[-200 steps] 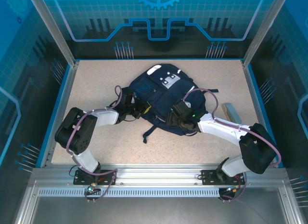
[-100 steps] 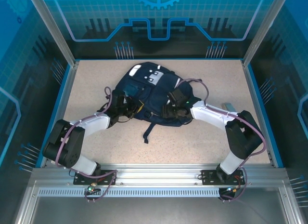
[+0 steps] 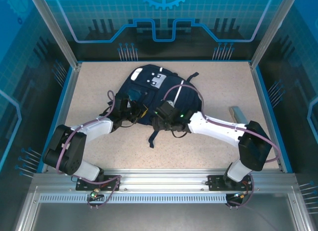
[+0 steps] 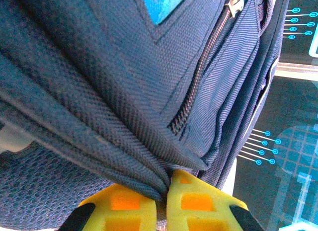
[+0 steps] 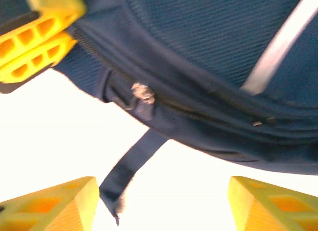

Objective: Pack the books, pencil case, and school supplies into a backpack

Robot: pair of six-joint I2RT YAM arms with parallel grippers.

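Right pincer [image 5: 164,191] has swung left along the near edge of the backpack [image 3: 154,89], far-centre on the counter [image 3: 99,141], and stands apart. Left pincer [image 4: 163,193] clamps its fabric; hold that taut while the right takes the zip pull [image 5: 141,93].

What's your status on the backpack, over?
Left jaws shut on backpack fabric. Right jaws open, facing zipper pull. Loose strap lies in front of them.

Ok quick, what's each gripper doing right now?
Left gripper: closed, pinching a fold of the backpack fabric.
Right gripper: open, holding nothing, just below the backpack's edge.
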